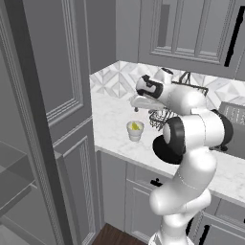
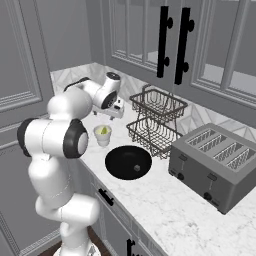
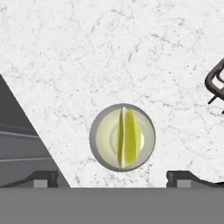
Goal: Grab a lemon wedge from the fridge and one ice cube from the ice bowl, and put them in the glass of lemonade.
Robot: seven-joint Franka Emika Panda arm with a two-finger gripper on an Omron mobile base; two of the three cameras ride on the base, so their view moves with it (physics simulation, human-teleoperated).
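My pincer [image 3: 112, 178] hangs above the bench with its two dark tips spread wide and nothing between them. Through the hand camera I look straight down into the glass of lemonade [image 3: 122, 137], which sits between the tips, and the lemon wedge [image 3: 127, 138] lies in the pale yellow liquid as a narrow bright strip across the middle of the cup. From the left base camera I see the glass [image 1: 135, 130] standing on the white marbled bench [image 1: 112, 119], near the front edge, with a spot of yellow at its top. The ice bowl [image 2: 128, 162] rests on the bench just to the right of the glass, round, black and shallow. Behind the bowl stands a black wire dish rack [image 2: 159, 120] with two tiers, and one corner of it shows at the right edge of the hand view. Farther right sits a grey toaster [image 2: 217, 160] with slots in its top. A patterned tile backsplash [image 1: 115, 79] runs along the far wall, with panelled grey cabinets [image 2: 150, 30] with black handles above it and a tall grey panel [image 1: 52, 95] closing the bench on the left. My arm [image 1: 191, 129] rises from the base, bends at the elbow over the bowl and reaches left, the wrist turned so the hand points down over the glass.
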